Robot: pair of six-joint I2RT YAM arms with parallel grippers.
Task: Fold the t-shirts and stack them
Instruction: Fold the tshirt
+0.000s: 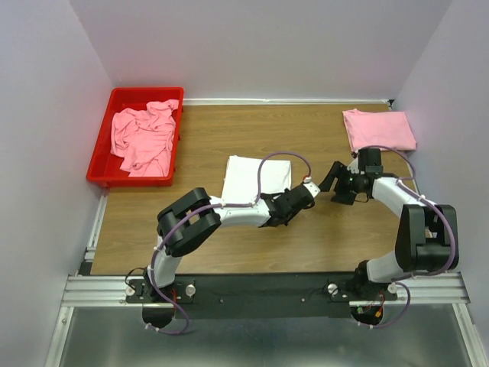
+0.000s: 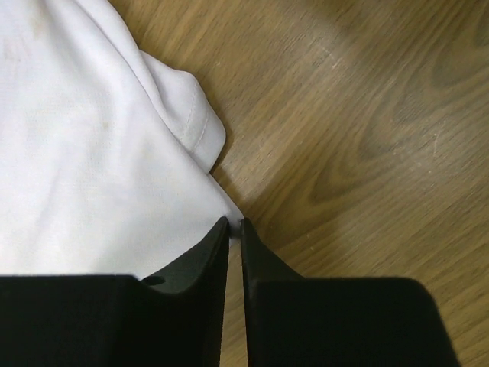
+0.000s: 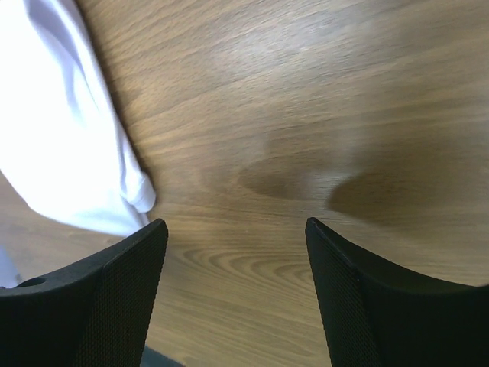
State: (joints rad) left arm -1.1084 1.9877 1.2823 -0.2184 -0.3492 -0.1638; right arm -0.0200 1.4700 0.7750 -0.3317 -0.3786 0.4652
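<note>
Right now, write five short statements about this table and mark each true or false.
1. The white t-shirt lies folded on the table. True.
2. The red bin holds nothing. False: crumpled pink t-shirts lie in it.
3. The right end effector is open over bare wood. True.
4. The left end effector has its jaws wide apart. False: they are nearly together at the white t-shirt's corner.
5. A folded pink t-shirt lies on the table's far right. True.
</note>
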